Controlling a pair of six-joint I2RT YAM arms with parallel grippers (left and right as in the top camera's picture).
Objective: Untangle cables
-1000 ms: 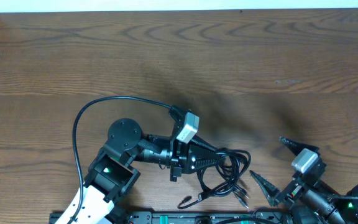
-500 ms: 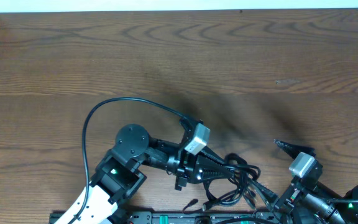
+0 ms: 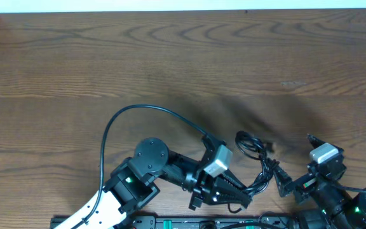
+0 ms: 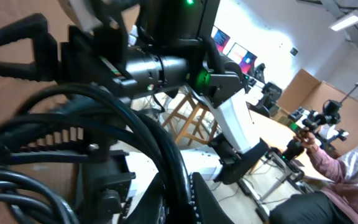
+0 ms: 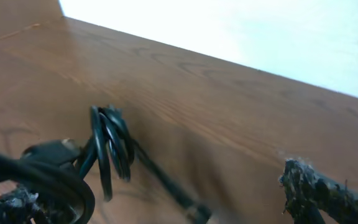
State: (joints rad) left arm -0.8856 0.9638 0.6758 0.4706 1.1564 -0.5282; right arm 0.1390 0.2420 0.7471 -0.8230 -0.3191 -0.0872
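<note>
The cables are held up in a knotted bundle above the wooden table, near its front edge and between the two arms; a small coil stands up at the bundle's far end, and strands run from it down toward the left gripper; that gripper's fingers are closed and appear to pinch the near end of the bundle, though the overhead view shows the contact only darkly; the right gripper is spread to its widest and holds nothing, with a strand crossing the gap between its fingertips in the wrist view. The step in hand looks to be a second grasp for pulling the bundle apart; to do it well, the right fingers should close on a single strand beside the coil, not on the whole clump; the left should serve as a firm anchor; then draw apart slowly, watching that the loop slackens rather than tightens into a knot.
</note>
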